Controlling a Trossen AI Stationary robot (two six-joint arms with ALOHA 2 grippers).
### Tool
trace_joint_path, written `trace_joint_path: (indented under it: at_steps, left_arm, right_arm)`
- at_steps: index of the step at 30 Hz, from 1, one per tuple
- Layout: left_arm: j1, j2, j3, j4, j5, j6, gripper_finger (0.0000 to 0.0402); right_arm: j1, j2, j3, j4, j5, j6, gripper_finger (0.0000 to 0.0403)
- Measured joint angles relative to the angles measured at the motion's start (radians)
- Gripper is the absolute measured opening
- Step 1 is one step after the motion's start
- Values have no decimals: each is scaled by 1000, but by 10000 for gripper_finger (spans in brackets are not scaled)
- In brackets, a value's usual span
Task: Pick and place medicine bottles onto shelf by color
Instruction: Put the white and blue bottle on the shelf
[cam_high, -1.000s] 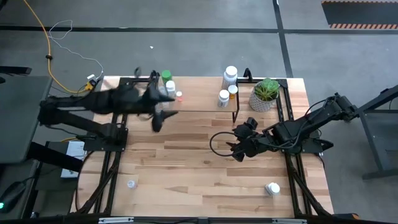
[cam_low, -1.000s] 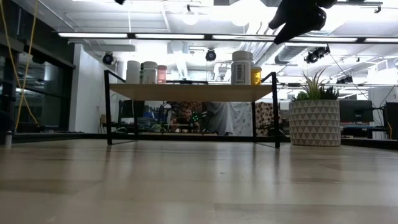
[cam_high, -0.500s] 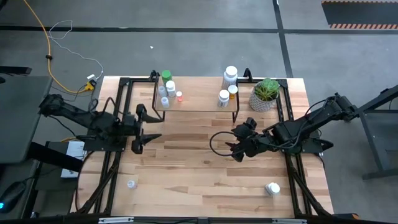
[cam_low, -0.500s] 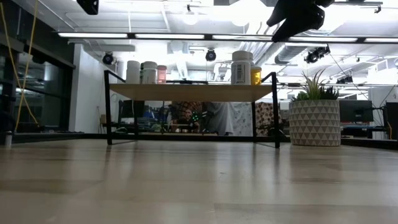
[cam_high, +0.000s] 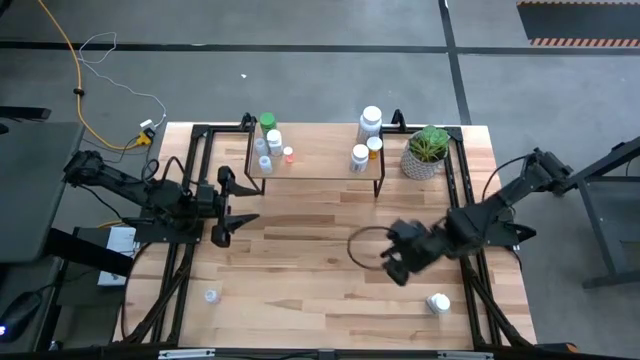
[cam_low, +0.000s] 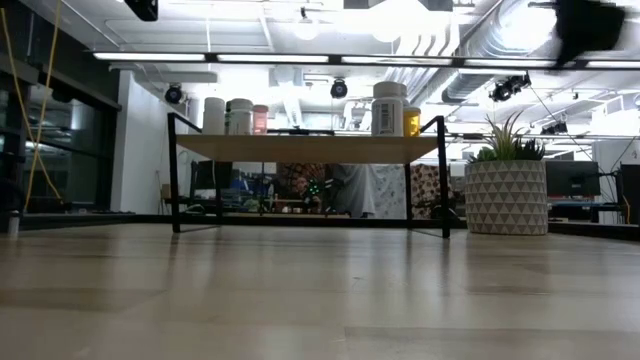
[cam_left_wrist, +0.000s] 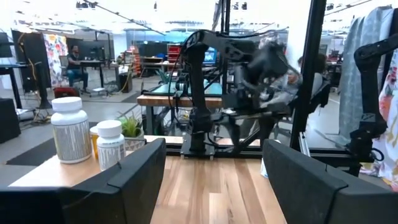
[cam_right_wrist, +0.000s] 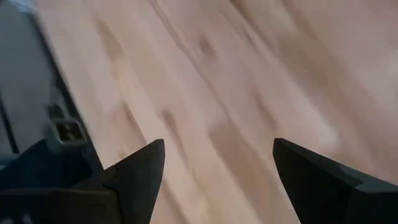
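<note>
The shelf stands at the table's far side. On its left end are a green-capped bottle, three white ones and a small orange-red-capped one. On its right end stand a large white bottle, a yellow-capped one and a white one. A white bottle lies near the table's near right corner, and a small clear one stands near left. My left gripper hovers open at the table's left. My right gripper is open above bare wood right of centre.
A potted green plant in a patterned white pot stands right of the shelf. A black cable loop hangs beside the right gripper. Black frame rails run along both table sides. Bare wood lies between shelf and near edge.
The left arm drew back from over the shelf's left end toward the table's left edge, then stayed still, fingers open. The right gripper held still, then swung toward the near edge, closer to the lying white bottle.
</note>
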Motion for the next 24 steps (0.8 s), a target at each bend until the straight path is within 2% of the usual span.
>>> trace_joint_path:
  at_steps: [6,11,15,24]
  left_arm:
    - [0,0,0,-1,0,0,260]
    - [0,0,0,-1,0,-1,260]
    - [0,0,0,-1,0,-8,260]
    - [0,0,0,-1,0,-30,260]
  right_arm:
    - [254,44,0,-207,-24,532,291]
    - [393,146,0,-261,-208,815,291]
    - [442,203,0,-255,-251,883,291]
    - [449,230,0,-207,-286,873,291]
